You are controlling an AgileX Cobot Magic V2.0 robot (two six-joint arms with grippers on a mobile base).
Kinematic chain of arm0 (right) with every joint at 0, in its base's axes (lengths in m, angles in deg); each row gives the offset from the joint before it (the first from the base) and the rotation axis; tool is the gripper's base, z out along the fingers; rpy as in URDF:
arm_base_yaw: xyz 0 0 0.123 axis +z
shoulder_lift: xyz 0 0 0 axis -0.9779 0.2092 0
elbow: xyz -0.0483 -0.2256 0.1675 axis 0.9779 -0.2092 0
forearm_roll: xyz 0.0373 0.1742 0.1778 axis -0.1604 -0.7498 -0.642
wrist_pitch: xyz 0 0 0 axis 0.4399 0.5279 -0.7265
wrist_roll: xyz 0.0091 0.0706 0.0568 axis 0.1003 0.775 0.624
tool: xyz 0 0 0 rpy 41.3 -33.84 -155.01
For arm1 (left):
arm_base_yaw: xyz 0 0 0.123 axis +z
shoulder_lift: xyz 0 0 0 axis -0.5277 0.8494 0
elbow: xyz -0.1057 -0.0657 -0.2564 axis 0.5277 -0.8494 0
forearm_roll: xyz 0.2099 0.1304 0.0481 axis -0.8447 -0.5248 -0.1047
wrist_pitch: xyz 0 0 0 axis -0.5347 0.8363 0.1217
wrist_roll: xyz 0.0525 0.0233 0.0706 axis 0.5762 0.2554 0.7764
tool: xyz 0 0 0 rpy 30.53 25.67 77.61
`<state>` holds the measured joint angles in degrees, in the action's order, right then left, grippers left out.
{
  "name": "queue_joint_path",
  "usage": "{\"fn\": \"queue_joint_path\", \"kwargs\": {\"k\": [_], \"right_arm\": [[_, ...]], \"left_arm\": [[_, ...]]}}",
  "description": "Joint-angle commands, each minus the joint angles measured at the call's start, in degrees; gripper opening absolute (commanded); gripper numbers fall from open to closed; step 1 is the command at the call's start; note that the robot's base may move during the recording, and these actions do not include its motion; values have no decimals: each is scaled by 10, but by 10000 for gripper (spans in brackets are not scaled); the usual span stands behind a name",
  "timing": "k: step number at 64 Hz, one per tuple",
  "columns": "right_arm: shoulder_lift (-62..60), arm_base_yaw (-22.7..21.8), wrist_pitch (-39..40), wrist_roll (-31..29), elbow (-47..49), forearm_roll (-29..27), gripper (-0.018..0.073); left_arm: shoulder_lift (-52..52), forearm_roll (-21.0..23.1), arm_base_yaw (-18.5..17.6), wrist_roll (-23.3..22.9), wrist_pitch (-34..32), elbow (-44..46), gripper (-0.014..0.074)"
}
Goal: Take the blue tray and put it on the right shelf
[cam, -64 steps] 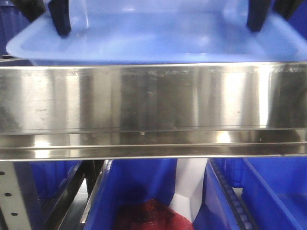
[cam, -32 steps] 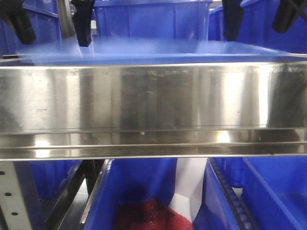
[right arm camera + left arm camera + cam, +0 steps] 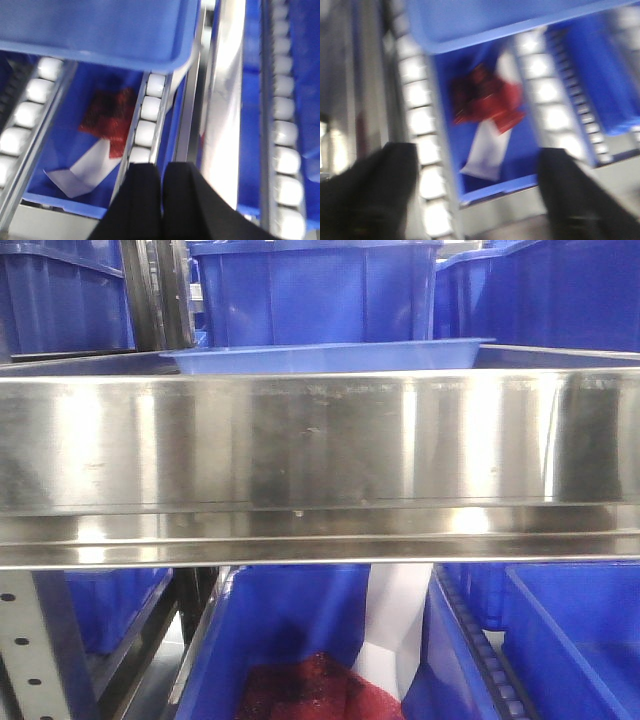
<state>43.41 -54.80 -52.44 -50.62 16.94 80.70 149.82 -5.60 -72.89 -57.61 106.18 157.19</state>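
blue tray lies on the steel shelf, both grippers clear of it

the blue tray [image 3: 325,356] rests flat on the right shelf [image 3: 320,440], just behind the tall brushed-metal front lip, so that in the front view only its flared rim and a strip of its near wall show above the lip. nothing grips it. in the left wrist view a pale blue edge of the tray [image 3: 495,22] fills the top of the picture; in the right wrist view its rounded corner and rim [image 3: 100,30] cross the upper left.

the left gripper [image 3: 477,192] is spread wide, its two dark fingers [image 3: 375,190] standing far apart at the lower corners of a blurred picture, with nothing between them. the right gripper [image 3: 161,200] has its two black fingers [image 3: 142,200] pressed together, holding nothing.

behind the tray stand dark blue storage bins [image 3: 315,290], one in the middle and others to either side. below the shelf another deep blue bin [image 3: 290,640] holds a red mesh bundle [image 3: 310,690] and a white sheet [image 3: 400,630]; the same red and white contents show in both wrist views. rows of white rollers [image 3: 145,120] run beside that bin. a perforated grey post [image 3: 30,650] stands at the lower left.
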Motion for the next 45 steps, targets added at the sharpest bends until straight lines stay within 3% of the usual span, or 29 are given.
{"fn": "queue_joint_path", "kwargs": {"k": [1,9,32,45], "right_arm": [[-72,-2,55,-15,-35,13,56],[-163,-2,100,-24,-125,13,56],[-451,-2,246,-37,-418,13,56],[-605,-2,339,-37,-538,13,56]], "left_arm": [[-73,-14,-34,4,-68,-30,138],[-159,-14,-70,4,-124,-118,-57],[-440,-21,-86,7,-310,-401,-48],[-567,-32,-86,20,-345,-499,-48]]}}
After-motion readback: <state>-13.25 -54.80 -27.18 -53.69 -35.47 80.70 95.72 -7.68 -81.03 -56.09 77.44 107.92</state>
